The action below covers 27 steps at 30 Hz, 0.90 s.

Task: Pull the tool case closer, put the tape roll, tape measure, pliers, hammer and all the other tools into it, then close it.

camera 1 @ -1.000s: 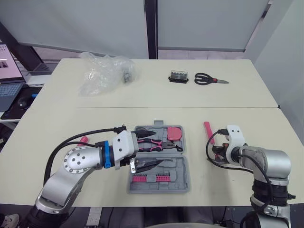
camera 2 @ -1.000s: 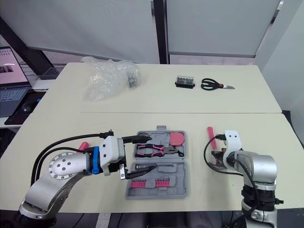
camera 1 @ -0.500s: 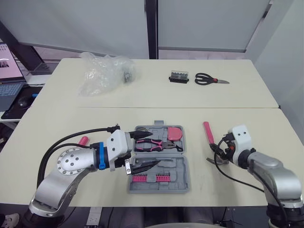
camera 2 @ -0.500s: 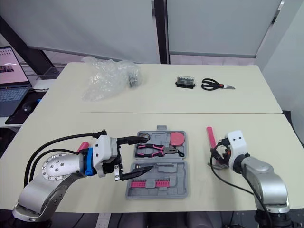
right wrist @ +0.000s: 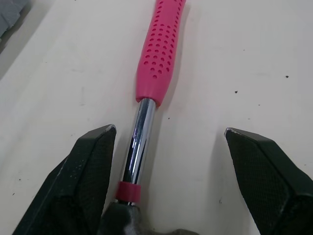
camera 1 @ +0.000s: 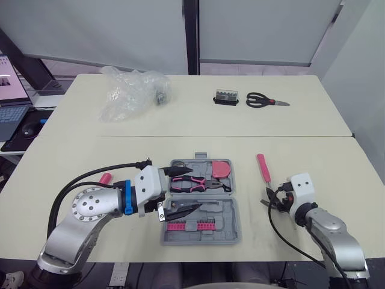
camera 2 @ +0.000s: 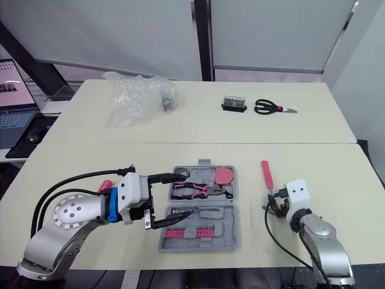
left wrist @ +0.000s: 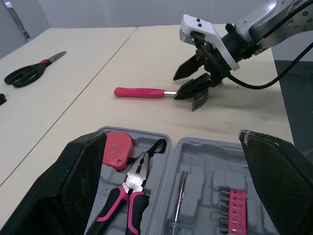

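The grey tool case (camera 1: 232, 208) lies open near the table's front, holding pink-handled pliers (camera 1: 194, 183), a pink tape measure (camera 1: 221, 169) and a pink bit strip (camera 1: 190, 226). My left gripper (camera 1: 187, 189) is open over the case's left side, and its fingers (left wrist: 73, 186) frame the tray. To the right of the case, a hammer with a pink handle (camera 1: 263, 167) lies flat on the table. My right gripper (right wrist: 169, 129) is open at the hammer's head end. Its fingers (right wrist: 88, 181) stand on either side of the chrome shaft (right wrist: 142, 142) without touching it.
Black scissors (camera 1: 264, 100) and a small black bit box (camera 1: 226, 96) lie at the far side. A crumpled plastic bag (camera 1: 129, 90) sits far left. A pink object (camera 1: 105, 177) shows beside my left arm. A laptop (camera 1: 12, 111) is off the table's left edge.
My right gripper has opened off the hammer. The hammer stays flat on the table. My left gripper has pulled back slightly to the left.
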Motion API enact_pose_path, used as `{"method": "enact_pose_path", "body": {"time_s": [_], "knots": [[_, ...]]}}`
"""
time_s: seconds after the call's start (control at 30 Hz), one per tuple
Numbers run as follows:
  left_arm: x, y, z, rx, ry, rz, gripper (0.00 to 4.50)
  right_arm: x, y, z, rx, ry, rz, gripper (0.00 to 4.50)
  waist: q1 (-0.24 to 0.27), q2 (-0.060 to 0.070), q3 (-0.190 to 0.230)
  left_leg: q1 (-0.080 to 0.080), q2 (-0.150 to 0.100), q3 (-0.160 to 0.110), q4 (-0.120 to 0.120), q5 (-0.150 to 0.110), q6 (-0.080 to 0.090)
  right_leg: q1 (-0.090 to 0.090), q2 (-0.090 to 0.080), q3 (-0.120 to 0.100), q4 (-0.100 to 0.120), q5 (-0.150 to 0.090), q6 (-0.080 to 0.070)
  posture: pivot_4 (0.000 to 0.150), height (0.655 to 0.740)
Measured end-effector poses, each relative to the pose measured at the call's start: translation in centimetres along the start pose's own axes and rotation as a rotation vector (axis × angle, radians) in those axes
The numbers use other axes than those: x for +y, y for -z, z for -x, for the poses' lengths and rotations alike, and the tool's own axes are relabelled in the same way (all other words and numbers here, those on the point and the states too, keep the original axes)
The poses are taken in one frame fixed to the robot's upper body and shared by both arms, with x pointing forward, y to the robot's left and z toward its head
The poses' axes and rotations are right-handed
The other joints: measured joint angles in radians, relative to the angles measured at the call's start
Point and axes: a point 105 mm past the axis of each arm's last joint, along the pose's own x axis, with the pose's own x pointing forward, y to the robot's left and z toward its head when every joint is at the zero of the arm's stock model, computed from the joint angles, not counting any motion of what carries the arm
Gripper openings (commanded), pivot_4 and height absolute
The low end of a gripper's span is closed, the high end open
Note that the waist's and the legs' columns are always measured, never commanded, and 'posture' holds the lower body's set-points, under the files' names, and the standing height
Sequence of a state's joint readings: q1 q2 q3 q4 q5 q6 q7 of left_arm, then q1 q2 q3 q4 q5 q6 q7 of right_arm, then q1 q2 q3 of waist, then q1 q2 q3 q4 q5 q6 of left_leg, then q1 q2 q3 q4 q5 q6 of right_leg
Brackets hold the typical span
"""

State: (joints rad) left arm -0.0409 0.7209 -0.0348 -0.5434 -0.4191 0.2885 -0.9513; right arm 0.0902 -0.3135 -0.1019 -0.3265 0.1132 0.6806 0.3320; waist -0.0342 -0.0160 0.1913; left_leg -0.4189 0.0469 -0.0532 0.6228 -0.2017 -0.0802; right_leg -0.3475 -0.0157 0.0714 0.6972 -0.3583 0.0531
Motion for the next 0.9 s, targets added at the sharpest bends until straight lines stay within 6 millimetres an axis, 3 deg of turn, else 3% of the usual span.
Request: {"method": "enact_pose_path", "body": {"time_s": [0.17,0.37,0.63,0.9], "knots": [[0.2,-0.2,-0.1,-0.001,-0.002,-0.011,4.5,0.2,0.1,0.1,0.027,0.015,-0.017,3.61,0.001,0.0,0.0,0.0,0.0,0.0,0.0,0.0,0.0,0.0,0.0,0.0,0.0,0.0,0.0,0.15,0.74],[0.4,-0.4,-0.3,-0.004,0.001,-0.02,4.5,0.1,0.2,0.1,0.042,0.038,-0.032,2.07,0.001,-0.001,-0.001,0.0,0.0,0.0,0.0,0.0,0.0,0.0,0.0,0.0,0.0,0.0,0.0,0.15,0.74],[0.5,-0.4,0.0,0.006,-0.005,-0.014,4.5,0.1,0.1,0.1,0.043,0.045,-0.037,0.37,0.001,-0.001,-0.001,0.0,0.0,0.0,0.0,0.0,0.0,0.0,0.0,0.0,0.0,0.0,0.0,0.15,0.74],[1.2,0.5,2.6,0.07,-0.066,-0.005,4.5,-0.9,-1.3,0.4,0.023,0.008,0.063,0.25,0.0,-0.001,-0.001,0.0,0.0,0.0,0.0,0.0,0.0,0.0,0.0,0.0,0.0,0.0,0.0,0.15,0.74]]}}
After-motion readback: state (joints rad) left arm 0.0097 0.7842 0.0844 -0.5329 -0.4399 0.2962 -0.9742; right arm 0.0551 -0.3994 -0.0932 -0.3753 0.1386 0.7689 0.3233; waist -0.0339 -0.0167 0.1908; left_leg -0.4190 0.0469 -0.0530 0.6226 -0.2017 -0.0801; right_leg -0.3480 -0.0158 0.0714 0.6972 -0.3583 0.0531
